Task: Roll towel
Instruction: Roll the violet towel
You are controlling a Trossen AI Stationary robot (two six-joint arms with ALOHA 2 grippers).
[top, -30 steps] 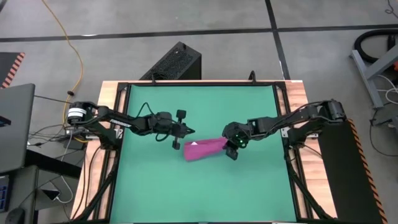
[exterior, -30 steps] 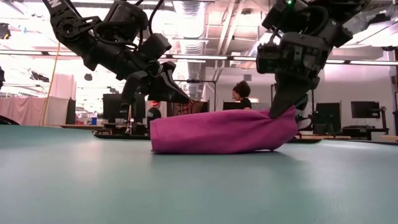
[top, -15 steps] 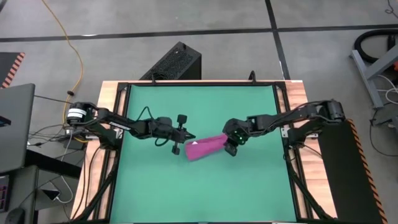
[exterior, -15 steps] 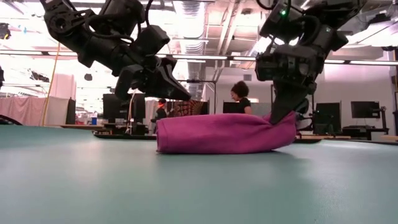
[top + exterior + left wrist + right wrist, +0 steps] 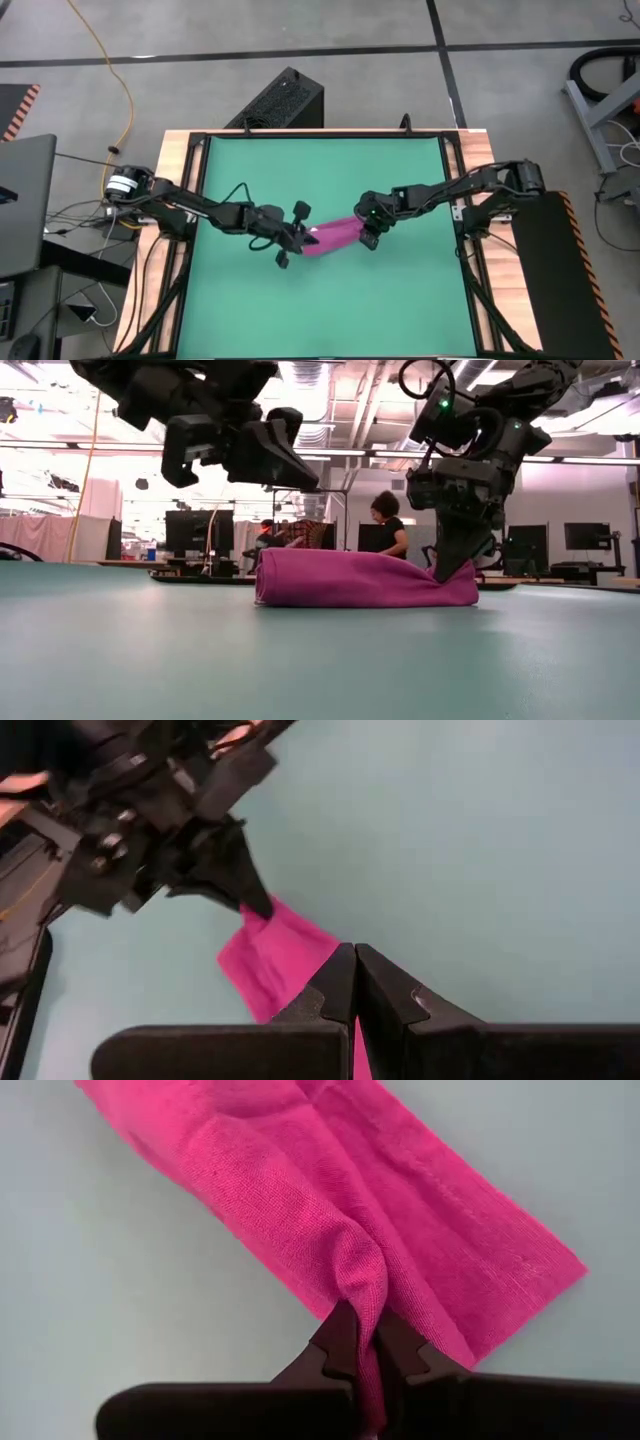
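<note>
Landmark: the towel (image 5: 335, 238), lying near the middle of the green mat (image 5: 400, 310).
Blocked, left end: left gripper (image 5: 297, 240) hangs just above it.
Blocked, right end: right gripper (image 5: 367, 233) pinches a fold there.
Free: mat on every other side of the towel lies bare.

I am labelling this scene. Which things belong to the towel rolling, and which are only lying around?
Part of the job:
- towel
- right end effector, shut on the towel
- left end effector, shut, above the towel's other end

Just around:
- green mat
- black box behind the table
- yellow cable on the floor
</note>
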